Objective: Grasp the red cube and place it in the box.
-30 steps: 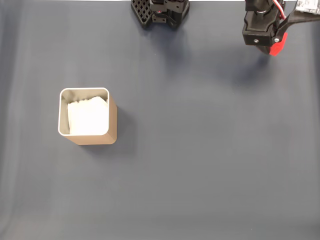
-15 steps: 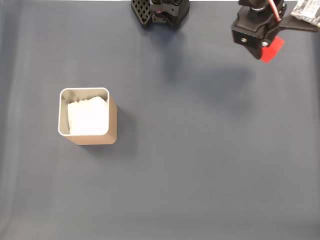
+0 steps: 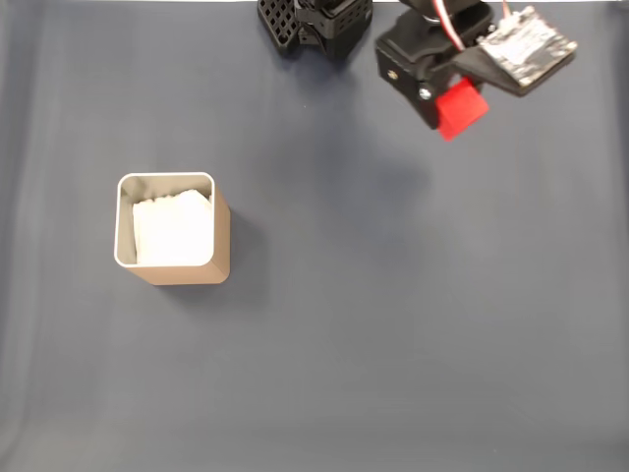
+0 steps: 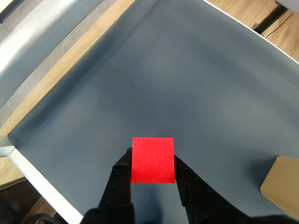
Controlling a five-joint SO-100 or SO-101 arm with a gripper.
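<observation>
The jaws are clenched on the red cube, one black finger pressed against each side face, so the cube sits squarely between them with its front face open to the wrist view. In the fixed view the red cube hangs off the table near the far edge, right of the arm's base, with a soft shadow on the cloth below and to the left of it, which suggests it is carried well clear of the surface for transport rather than dragged. The box stands near the table's left edge, well apart from the cube, its opening facing up so the cube can, I judge, be dropped in from above. The cube is matte, bright red, flat-faced and sharp-edged, which gives the fingers parallel faces to bear on. The box is tan with rounded corners, a thin pale rim and a crumpled white lining inside; a tan corner of it shows at the right edge of the wrist view. The table is covered by a smooth dark blue-grey mat with faint creases, and in the wrist view pale wood shows beyond its edge. The lift looks done; the carry to the box is what remains.
</observation>
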